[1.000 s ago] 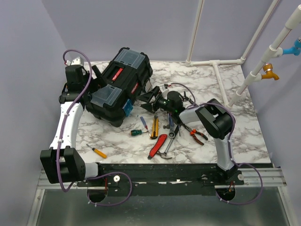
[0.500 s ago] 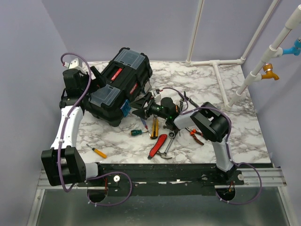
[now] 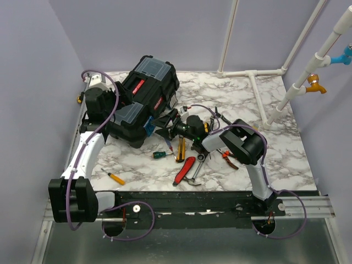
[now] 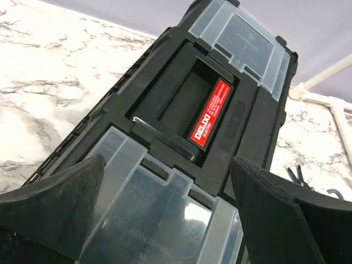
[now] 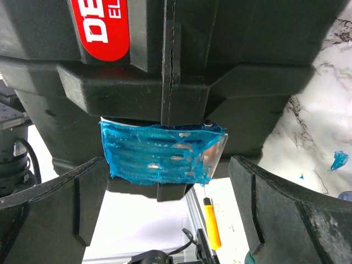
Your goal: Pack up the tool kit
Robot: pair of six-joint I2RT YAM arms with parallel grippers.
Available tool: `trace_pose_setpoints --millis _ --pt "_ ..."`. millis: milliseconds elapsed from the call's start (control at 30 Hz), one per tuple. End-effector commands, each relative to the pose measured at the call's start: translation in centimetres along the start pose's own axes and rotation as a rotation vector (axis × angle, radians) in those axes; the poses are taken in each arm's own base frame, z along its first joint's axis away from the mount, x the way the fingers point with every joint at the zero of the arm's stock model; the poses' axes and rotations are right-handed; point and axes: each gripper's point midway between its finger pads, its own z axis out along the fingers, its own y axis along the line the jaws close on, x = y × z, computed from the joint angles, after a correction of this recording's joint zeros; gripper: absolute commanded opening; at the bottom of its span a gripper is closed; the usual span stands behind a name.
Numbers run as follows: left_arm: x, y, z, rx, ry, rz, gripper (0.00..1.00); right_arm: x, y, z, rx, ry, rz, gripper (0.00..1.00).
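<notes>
The black toolbox lies shut at the table's back left, with its red-labelled black handle between two clear lid compartments. My left gripper hovers open over the near compartment, one finger on each side of it. My right gripper is open at the box's front. Its fingers flank the teal latch without touching it. Loose hand tools lie beside the box: a green screwdriver, a red knife, a hammer and an orange screwdriver.
More tools lie under and around the right arm, among them orange pliers and a wrench. A white pipe frame runs along the table's back right. Purple walls close in at the left and back.
My right gripper slid left up to the toolbox's teal latch. The left wrist swung right and forward over the box's lid. Both grippers stayed open.
</notes>
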Motion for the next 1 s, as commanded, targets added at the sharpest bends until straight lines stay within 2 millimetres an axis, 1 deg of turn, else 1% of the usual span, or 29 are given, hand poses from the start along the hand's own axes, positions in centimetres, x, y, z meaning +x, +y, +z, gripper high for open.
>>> trace_pose_setpoints --millis 0,67,133,233,333,400,467,500,567,633,767,800,833,900,967 --pt "13.0 -0.7 -2.3 -0.027 0.458 -0.124 0.99 -0.3 -0.3 0.3 0.012 -0.034 -0.008 1.00" --pt "12.1 -0.9 -2.5 -0.035 0.449 -0.108 0.98 -0.4 -0.5 0.4 0.027 -0.039 -0.005 1.00" --pt "10.3 -0.9 -2.9 -0.062 0.423 -0.073 0.98 -0.3 -0.5 0.2 0.029 -0.041 -0.005 1.00" --pt "7.1 -1.1 -3.6 -0.097 0.374 -0.014 0.99 -0.3 -0.5 0.1 0.025 -0.050 -0.008 1.00" --pt "4.2 -1.4 -4.1 -0.109 0.331 0.017 0.98 -0.2 0.0 0.2 -0.021 -0.043 0.000 1.00" --pt "2.4 -1.2 -4.3 -0.117 0.299 0.017 0.98 0.1 0.7 0.5 -0.061 -0.026 0.001 1.00" --pt "0.8 -0.2 -4.6 -0.120 0.269 -0.013 0.98 0.0 0.7 0.6 -0.061 -0.028 0.017 1.00" --pt "0.0 0.6 -4.7 -0.134 0.249 -0.033 0.98 0.0 0.8 0.7 -0.064 -0.027 0.016 1.00" --pt "-0.7 1.9 -4.7 -0.156 0.219 -0.055 0.98 -0.1 0.8 0.9 -0.060 -0.027 0.014 1.00" --pt "-0.6 3.5 -4.5 -0.197 0.214 -0.068 0.98 0.0 0.6 1.0 -0.041 -0.023 0.011 1.00" --pt "1.1 6.9 -3.3 -0.270 0.258 -0.099 0.98 0.0 -0.2 1.2 -0.011 -0.022 0.022 1.00" --pt "1.5 7.4 -3.0 -0.272 0.267 -0.112 0.98 0.0 -0.4 1.3 -0.003 -0.020 0.024 1.00" --pt "2.1 7.7 -2.5 -0.262 0.287 -0.127 0.99 -0.1 -0.6 1.4 0.008 -0.020 0.026 1.00" --pt "3.4 7.5 -1.6 -0.214 0.325 -0.151 0.98 -0.1 -1.1 1.5 0.034 -0.022 0.029 1.00" --pt "4.4 6.7 -0.8 -0.143 0.355 -0.171 0.99 -0.1 -1.4 1.7 0.046 -0.021 0.031 1.00"
